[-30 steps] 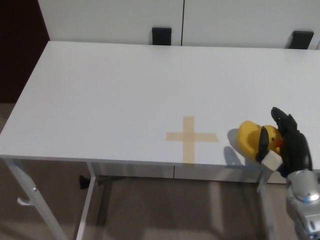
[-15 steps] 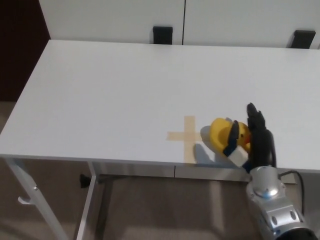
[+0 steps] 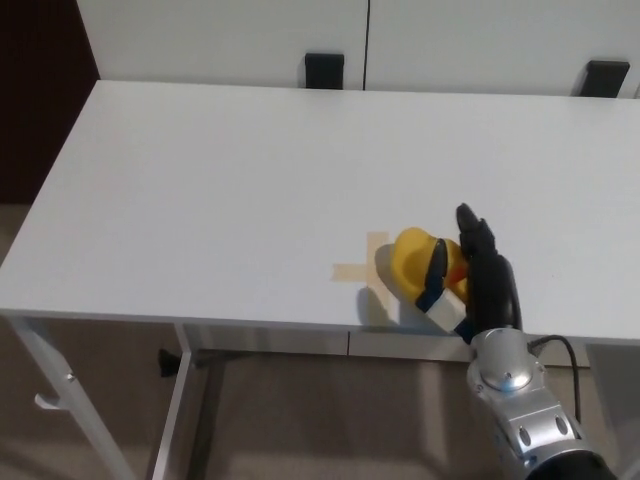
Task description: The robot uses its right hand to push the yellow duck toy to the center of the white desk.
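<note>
Contact is the thing to mind here — the right hand [image 3: 478, 275] lies flat against the right flank of the yellow duck toy [image 3: 425, 268], its long black fingers [image 3: 470, 222] stretched forward past the duck's head and a black-tipped thumb curling around the near side. It grips nothing; the hand is extended and loosely cupped, with the duck cradled rather than held. The duck stands on the white counter [image 3: 250, 170] near its front edge, its left side overlapping the right arm of the tan tape cross [image 3: 365, 268] that marks the middle.

To do this step well, I judge the push should run on leftward and a little away from the robot, since the cross sits just left of the duck. The fingers ought to stay broadside to the body so the toy slides rather than spins off the fingertips. The near edge of the counter is close, so any drift toward the robot risks tipping the duck over the lip.

Against the frame of a second ago, duck and hand have both travelled left together — then the duck stood well clear of the cross, right of its arm, whereas now it covers that arm. The left hand does not show.
</note>
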Robot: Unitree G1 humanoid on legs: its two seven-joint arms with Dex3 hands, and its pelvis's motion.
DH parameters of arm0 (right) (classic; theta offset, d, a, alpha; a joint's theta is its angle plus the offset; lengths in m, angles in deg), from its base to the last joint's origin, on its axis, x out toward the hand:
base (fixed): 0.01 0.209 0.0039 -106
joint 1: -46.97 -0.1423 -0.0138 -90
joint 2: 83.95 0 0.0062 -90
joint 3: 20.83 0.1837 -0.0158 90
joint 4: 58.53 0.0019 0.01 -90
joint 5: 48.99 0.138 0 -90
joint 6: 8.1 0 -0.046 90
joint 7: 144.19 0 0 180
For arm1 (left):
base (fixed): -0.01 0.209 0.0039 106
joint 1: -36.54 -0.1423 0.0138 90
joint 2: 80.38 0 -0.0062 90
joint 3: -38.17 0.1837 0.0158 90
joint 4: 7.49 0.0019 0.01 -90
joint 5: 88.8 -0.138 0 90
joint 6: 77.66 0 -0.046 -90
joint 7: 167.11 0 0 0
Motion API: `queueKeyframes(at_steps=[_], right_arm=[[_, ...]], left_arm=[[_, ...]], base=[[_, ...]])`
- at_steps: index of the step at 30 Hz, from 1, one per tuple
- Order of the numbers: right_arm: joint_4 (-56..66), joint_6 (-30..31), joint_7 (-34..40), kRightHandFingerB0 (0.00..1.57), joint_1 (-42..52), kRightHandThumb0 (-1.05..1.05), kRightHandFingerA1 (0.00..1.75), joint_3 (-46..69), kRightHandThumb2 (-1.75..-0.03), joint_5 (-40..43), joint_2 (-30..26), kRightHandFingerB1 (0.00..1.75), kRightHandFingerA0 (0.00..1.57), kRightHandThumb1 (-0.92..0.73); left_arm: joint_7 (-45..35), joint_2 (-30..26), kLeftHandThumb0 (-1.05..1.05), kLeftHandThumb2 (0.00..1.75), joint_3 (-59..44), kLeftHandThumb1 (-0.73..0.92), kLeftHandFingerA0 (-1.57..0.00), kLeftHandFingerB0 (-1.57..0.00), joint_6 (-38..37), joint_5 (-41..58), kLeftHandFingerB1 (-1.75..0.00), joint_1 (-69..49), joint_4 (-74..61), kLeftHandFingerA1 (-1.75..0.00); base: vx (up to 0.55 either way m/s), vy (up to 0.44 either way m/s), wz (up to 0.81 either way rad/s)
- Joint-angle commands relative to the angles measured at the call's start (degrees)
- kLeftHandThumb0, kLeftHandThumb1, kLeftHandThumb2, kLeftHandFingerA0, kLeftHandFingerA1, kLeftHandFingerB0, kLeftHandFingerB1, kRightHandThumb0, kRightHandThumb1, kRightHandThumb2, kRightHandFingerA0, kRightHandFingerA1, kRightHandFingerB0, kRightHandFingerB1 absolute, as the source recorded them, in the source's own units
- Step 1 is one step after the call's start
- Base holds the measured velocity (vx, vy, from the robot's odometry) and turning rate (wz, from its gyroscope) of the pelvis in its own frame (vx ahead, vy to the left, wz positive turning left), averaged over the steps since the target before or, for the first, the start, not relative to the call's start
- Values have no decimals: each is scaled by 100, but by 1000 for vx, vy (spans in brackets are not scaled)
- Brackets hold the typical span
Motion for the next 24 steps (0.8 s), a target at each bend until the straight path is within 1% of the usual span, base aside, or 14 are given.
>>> queueKeyframes(at_steps=[1,2,8,10,12,13,14,18,19,20,21,22,23,24], right_arm=[[51,228,-679,0,-19,-105,18,-43,-126,236,108,9,0,-91],[72,275,-708,0,-17,-105,17,-43,-126,244,124,9,0,-91],[99,369,-839,0,-13,-105,14,-124,-128,183,142,7,0,-92],[123,434,-917,0,-11,-105,13,-153,-128,173,144,6,0,-91],[170,519,-952,0,-3,-100,16,-189,-126,165,181,8,0,-84],[187,546,-959,0,1,-100,16,-200,-126,162,194,8,0,-84],[200,553,-985,0,-3,-105,11,-203,-126,172,203,3,0,-89],[239,538,-946,0,-2,-105,11,-216,-127,131,176,3,0,-92],[220,438,-871,0,26,-104,19,-195,-125,105,137,11,0,-88],[209,380,-344,0,48,-104,28,-320,-126,-274,6,14,0,-90],[200,344,39,0,63,-104,28,-413,-126,-552,-88,14,0,-90],[200,344,39,0,63,-104,28,-413,-126,-552,-88,14,0,-90],[210,395,410,0,67,-92,0,-503,-95,-816,-178,0,0,-92],[220,449,629,0,64,-92,0,-565,-95,-964,-229,0,0,-92]], left_arm=[[69,-20,8,105,31,1,-157,-154,-139,-36,-137,36,-2,-139],[80,-18,9,106,29,4,-157,-153,-109,-30,-137,60,9,-139],[73,-21,9,106,15,2,-157,-155,-78,-6,-137,84,23,-139],[97,-18,9,107,22,4,-157,-154,-42,-14,-137,102,32,-140],[98,-22,9,106,41,3,-157,-154,-57,-34,-137,103,44,-139],[96,-22,9,106,43,3,-157,-154,-60,-36,-137,104,49,-139],[96,-28,9,104,76,0,-157,-153,-89,-68,-137,88,35,-139],[78,-26,9,104,73,1,-157,-153,-152,-54,-137,60,20,-139],[78,-21,9,104,71,1,-156,-153,-148,-45,-136,52,27,-138],[81,-14,33,175,69,-20,-157,-157,-147,-39,-122,38,29,-129],[85,-10,33,175,73,-20,-157,-157,-144,-40,-122,28,30,-129],[85,-10,33,175,73,-20,-157,-157,-144,-40,-122,28,30,-129],[89,-3,8,103,76,2,-151,-148,-143,-41,-133,20,30,-135],[90,1,8,103,77,2,-151,-148,-144,-41,-133,15,28,-135]], base=[[0,0,0],[0,0,0],[0,0,0],[0,0,0],[0,0,0],[0,0,0],[0,0,0],[0,0,0],[0,0,0],[0,0,0],[0,0,0],[0,0,0],[0,0,0],[0,0,0]])
